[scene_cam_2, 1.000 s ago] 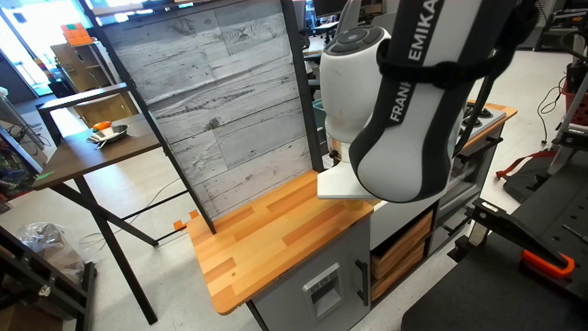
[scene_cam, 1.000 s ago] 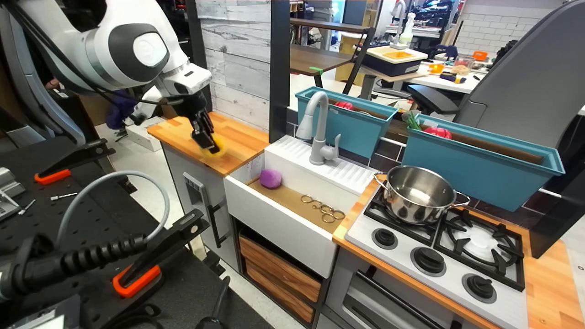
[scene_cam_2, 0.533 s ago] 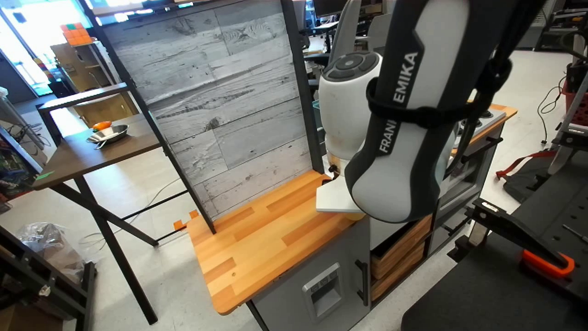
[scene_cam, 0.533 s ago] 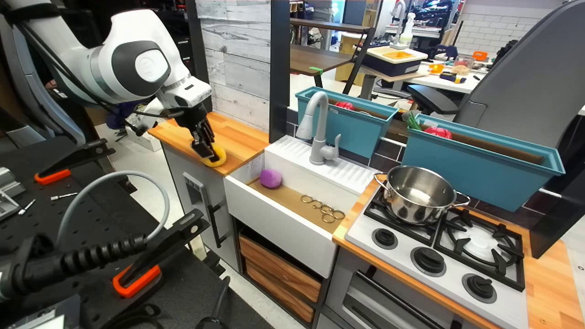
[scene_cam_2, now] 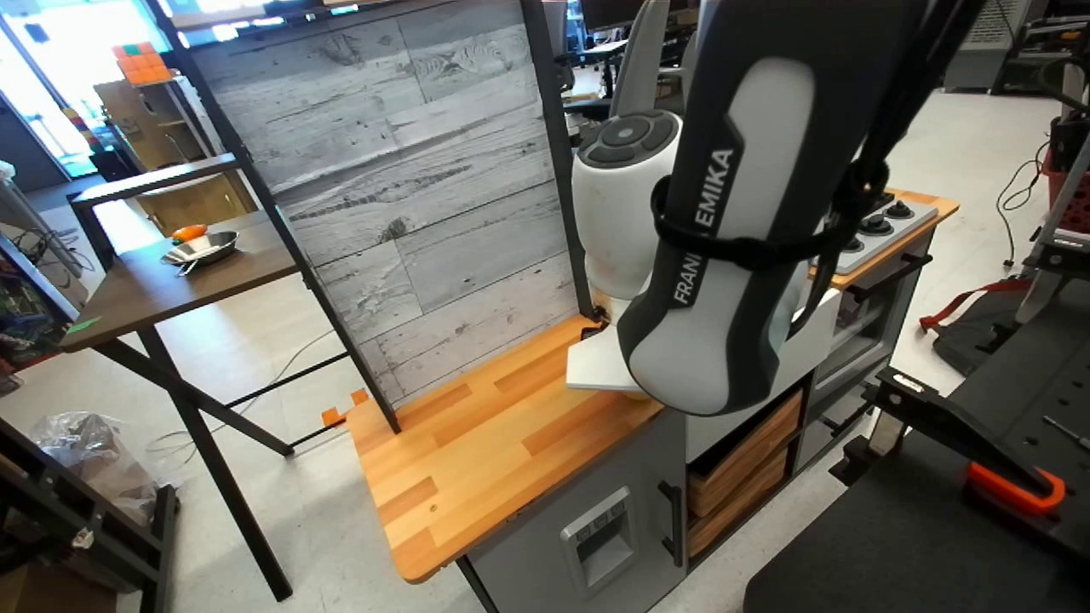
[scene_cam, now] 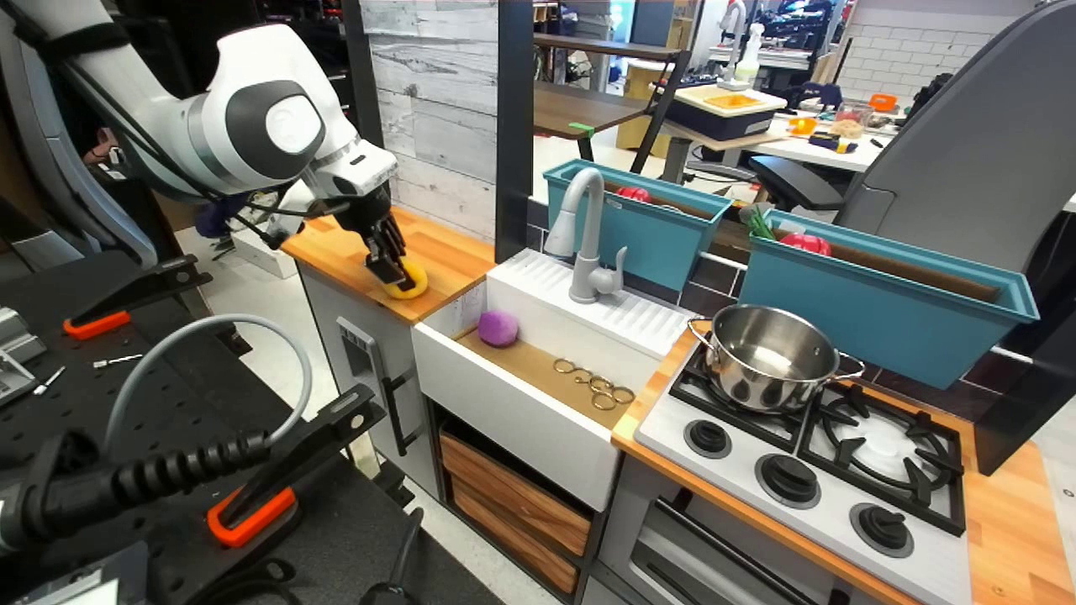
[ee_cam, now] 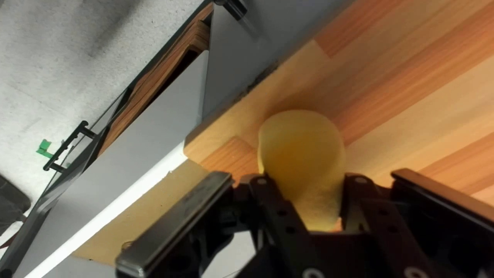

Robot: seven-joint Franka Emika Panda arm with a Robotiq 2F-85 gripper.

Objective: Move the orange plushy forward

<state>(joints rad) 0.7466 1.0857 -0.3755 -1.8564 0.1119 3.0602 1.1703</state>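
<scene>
The orange plushy is a small roundish yellow-orange toy at the front of the wooden counter, near its sink-side corner. My gripper points down from above and is shut on it. In the wrist view the plushy sits between the two black fingers, which press on its sides. I cannot tell whether it touches the counter or hangs just above it. In an exterior view only a sliver of the plushy shows below the white wrist plate; the arm hides the rest and the gripper.
The wooden counter ends at a front edge close to the plushy. A white sink adjoins it, with a purple object and metal rings. A grey faucet, steel pot and wood-look wall panel stand nearby.
The gripper and plushy moved together, first down toward the counter's front edge. Then they shifted slightly right in an exterior view, toward the sink end. The grip stayed shut.
</scene>
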